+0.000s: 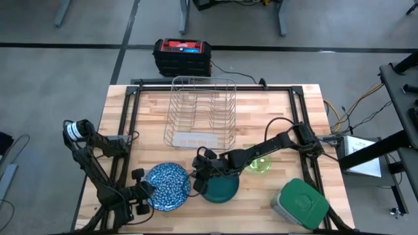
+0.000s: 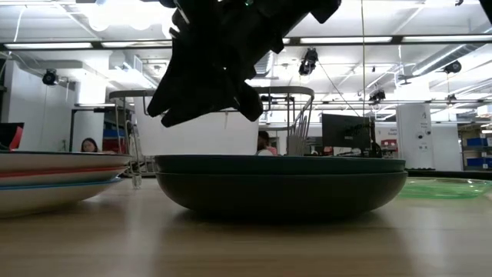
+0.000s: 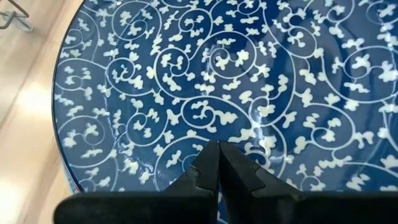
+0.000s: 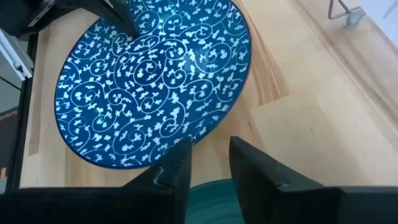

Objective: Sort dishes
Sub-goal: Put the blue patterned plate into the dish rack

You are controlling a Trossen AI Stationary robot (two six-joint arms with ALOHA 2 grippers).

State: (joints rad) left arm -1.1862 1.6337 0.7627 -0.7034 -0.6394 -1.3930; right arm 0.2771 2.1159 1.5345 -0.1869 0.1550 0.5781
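R gripper (image 4: 208, 163), fingers slightly apart, holds nothing, hovers by blue plate's right rim to grab it. L gripper (image 3: 219, 163) shut, parked over the same plate (image 1: 168, 187), front of table.

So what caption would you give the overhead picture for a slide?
Right gripper hovers, fingers parted, between a round dark green plate and a blue-patterned round plate where the shut left gripper waits.

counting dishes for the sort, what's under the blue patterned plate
In the low view, the blue patterned plate tops a stack: red and light-blue rims show beneath it. How many plates lie underneath is hidden from above.
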